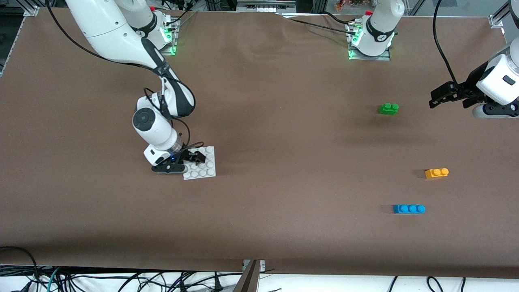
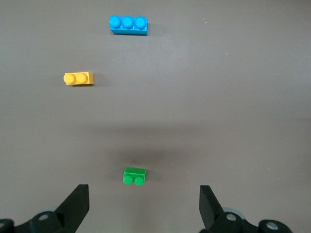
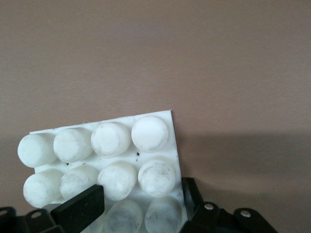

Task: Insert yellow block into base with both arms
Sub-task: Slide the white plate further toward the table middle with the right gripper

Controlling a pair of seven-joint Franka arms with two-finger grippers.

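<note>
Right gripper (image 1: 194, 156) down at the table, fingers set around the edge of the base (image 1: 201, 167); a row of studs sits between them, clamp not confirmed. Risk: plate tips or skids if grip is partial.

Left gripper (image 1: 440, 98) waits, spread wide and empty, over bare cloth beside the green brick (image 1: 389, 108). Yellow block (image 1: 436, 173) lies well apart from it, untouched; blue brick (image 1: 408, 209) close by invites a mispick.

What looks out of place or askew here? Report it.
Little stands out. The base sits slightly rotated against the table edges, with the right tool down at its edge, fingers on either side. The yellow block lies upright and untouched; the left tool hangs open over the table near the green brick.
</note>
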